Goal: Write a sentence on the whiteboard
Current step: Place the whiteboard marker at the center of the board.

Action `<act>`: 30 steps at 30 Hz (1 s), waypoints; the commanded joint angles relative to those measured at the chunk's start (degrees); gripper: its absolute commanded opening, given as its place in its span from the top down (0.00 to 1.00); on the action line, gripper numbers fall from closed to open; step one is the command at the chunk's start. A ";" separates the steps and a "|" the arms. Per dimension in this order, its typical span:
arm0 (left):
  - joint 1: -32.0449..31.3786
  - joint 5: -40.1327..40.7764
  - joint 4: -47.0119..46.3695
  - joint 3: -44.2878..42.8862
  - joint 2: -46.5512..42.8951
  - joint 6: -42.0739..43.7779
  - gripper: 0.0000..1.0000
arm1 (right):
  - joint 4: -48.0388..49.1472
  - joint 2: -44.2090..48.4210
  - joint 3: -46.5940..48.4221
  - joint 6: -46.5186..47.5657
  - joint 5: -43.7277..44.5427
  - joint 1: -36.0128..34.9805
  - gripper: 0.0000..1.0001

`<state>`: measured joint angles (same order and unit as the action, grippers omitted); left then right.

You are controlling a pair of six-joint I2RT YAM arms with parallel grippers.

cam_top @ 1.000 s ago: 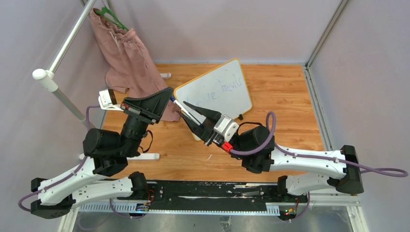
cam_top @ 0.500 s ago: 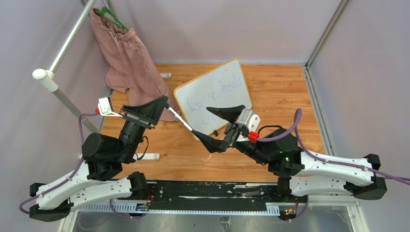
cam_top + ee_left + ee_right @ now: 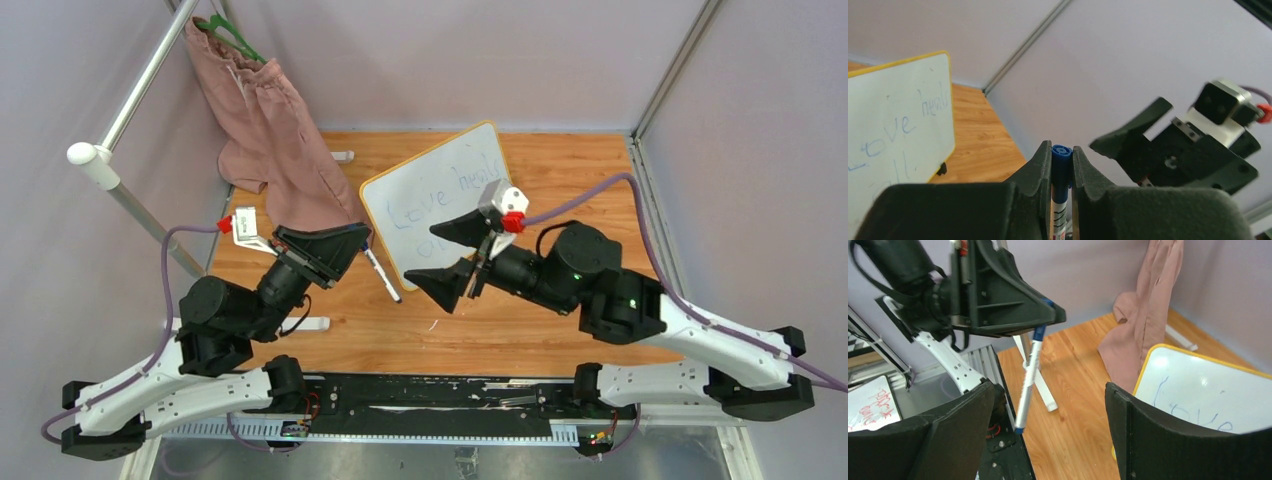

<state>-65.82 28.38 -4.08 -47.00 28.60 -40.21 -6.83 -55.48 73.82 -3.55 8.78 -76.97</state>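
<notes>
The whiteboard, white with a yellow frame, leans at the back of the wooden table; it also shows in the left wrist view and the right wrist view. The sentence is faint blue handwriting, "Love heals" above a shorter word. My left gripper is shut on the blue upper end of a white marker, which slants down over the table, left of the board. My right gripper stands wide open to the marker's right, apart from it, with nothing between its fingers.
A pink garment hangs on a green hanger from a metal pole at the back left, its hem beside the board. White bars lie on the table near my left arm. Grey walls close in on both sides.
My right gripper opened wide, let go of the marker and drew back to the right, sinking. My left gripper, still holding the marker, lowered it.
</notes>
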 commanded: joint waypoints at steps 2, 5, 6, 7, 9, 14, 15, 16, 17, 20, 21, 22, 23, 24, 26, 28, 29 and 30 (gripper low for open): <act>-0.54 -9.67 1.81 -1.90 1.10 4.16 1.00 | -7.96 -4.25 1.65 -10.64 -14.00 7.94 0.17; -0.54 -9.85 2.79 -2.04 0.78 4.74 1.00 | -6.20 -5.84 1.40 -13.01 -17.58 9.31 0.18; -0.54 -9.69 2.96 -1.92 0.65 4.92 1.00 | -6.04 -6.38 1.51 -13.69 -18.11 9.48 0.19; -0.56 -9.55 3.01 -1.83 0.54 5.08 1.00 | -5.84 -6.93 1.57 -14.51 -18.58 9.71 0.19; -0.55 -9.40 3.15 -1.57 0.32 5.39 1.00 | -4.32 -7.62 1.09 -16.62 -20.26 10.49 0.21; -0.56 -9.58 3.20 -1.17 0.44 5.88 1.00 | -2.16 -9.28 0.44 -19.63 -22.57 11.54 0.26; -0.56 -9.76 3.20 -1.26 0.58 5.96 1.00 | -2.21 -9.55 0.38 -19.85 -22.57 11.64 0.28; -0.54 -9.95 3.20 -1.25 0.69 5.93 1.00 | -2.14 -9.82 0.17 -20.24 -22.76 11.73 0.31; -0.54 -10.19 3.15 -1.31 0.82 6.01 1.00 | -2.04 -10.16 0.12 -20.49 -23.06 11.83 0.34; -0.54 -10.39 3.12 -1.19 1.05 6.05 1.00 | -1.27 -10.91 -0.29 -21.06 -23.94 11.91 0.47; -0.54 -10.44 2.92 -0.98 1.00 5.98 1.00 | -1.00 -11.08 -0.48 -21.25 -24.12 11.93 0.49; -0.54 -10.52 2.75 -0.73 1.05 5.92 1.00 | -0.70 -11.28 -0.64 -21.38 -24.34 11.93 0.51; -0.55 -10.54 2.54 -0.46 1.09 5.73 1.00 | -0.35 -11.39 -0.85 -21.54 -24.60 11.97 0.51; -0.54 -10.54 2.33 -0.11 1.06 5.63 1.00 | -0.01 -11.50 -1.01 -21.74 -24.94 12.03 0.52; -0.58 -10.54 2.00 0.23 1.17 5.37 1.00 | 0.35 -11.95 -1.12 -21.94 -25.28 12.06 0.52; -0.54 -10.69 1.76 0.62 1.32 5.03 1.00 | 1.20 -12.30 -1.66 -22.19 -25.58 12.13 0.52; -0.54 -10.85 1.59 0.86 1.41 4.88 1.00 | 1.61 -12.52 -1.88 -22.44 -25.71 12.11 0.52; -0.54 -10.96 1.39 1.17 1.50 4.75 1.00 | 1.94 -12.74 -2.11 -22.54 -25.66 12.15 0.54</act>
<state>-65.82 18.46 -0.38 -46.89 29.78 -35.14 -7.92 -67.51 73.01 -24.73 -15.53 -65.71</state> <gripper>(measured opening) 0.165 0.481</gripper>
